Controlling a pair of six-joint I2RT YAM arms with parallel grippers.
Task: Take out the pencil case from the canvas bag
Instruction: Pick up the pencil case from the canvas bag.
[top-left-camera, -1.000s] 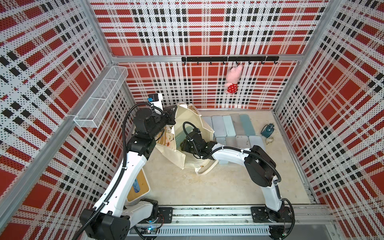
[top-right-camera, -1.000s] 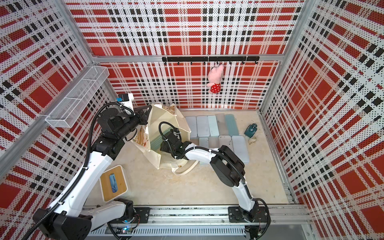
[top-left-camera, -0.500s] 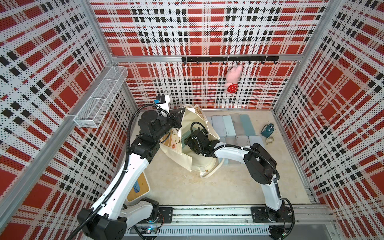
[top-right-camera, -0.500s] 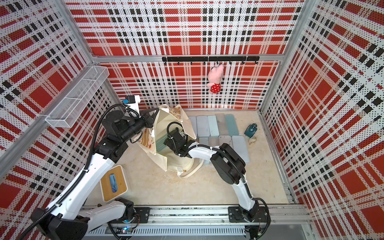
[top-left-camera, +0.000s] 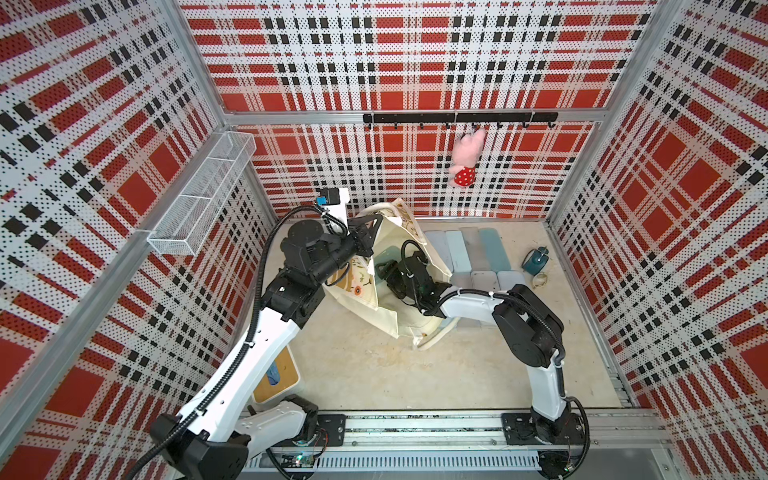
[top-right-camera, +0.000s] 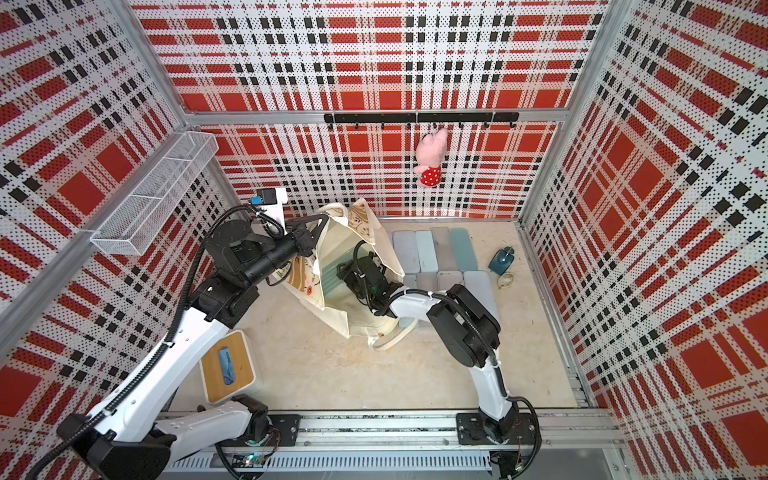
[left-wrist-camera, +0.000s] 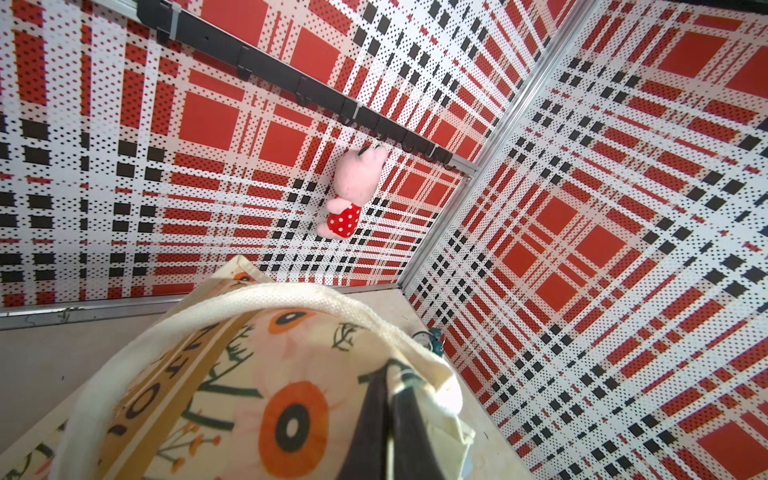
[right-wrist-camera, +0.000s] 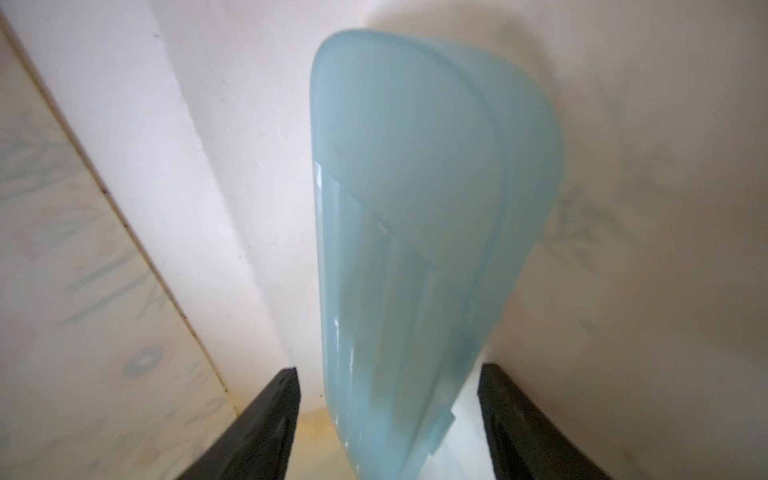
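The canvas bag (top-left-camera: 386, 307) lies tilted on the floor, its mouth held up, in both top views (top-right-camera: 334, 318). My left gripper (top-left-camera: 368, 241) is shut on the bag's upper rim beside the white loop handle (left-wrist-camera: 291, 299); the wrist view shows its dark fingers (left-wrist-camera: 374, 415) pinching the flower-printed cloth. My right gripper (top-left-camera: 384, 270) reaches into the bag's mouth. Its wrist view shows it open (right-wrist-camera: 388, 374), one finger on each side of a pale blue pencil case (right-wrist-camera: 415, 249), with a gap on both sides. The case stands on edge against the cream lining.
Several pale blue and grey cases (top-left-camera: 469, 253) lie in rows on the floor to the right of the bag. A small teal object (top-left-camera: 536, 262) sits far right. A pink plush (top-left-camera: 465, 160) hangs from the hook rail. A wire basket (top-left-camera: 199, 195) is on the left wall, a wood-topped box (top-left-camera: 282, 374) near left.
My left gripper has moved right and up with the bag's rim, drawing the bag more upright. The right gripper has followed, staying inside the mouth.
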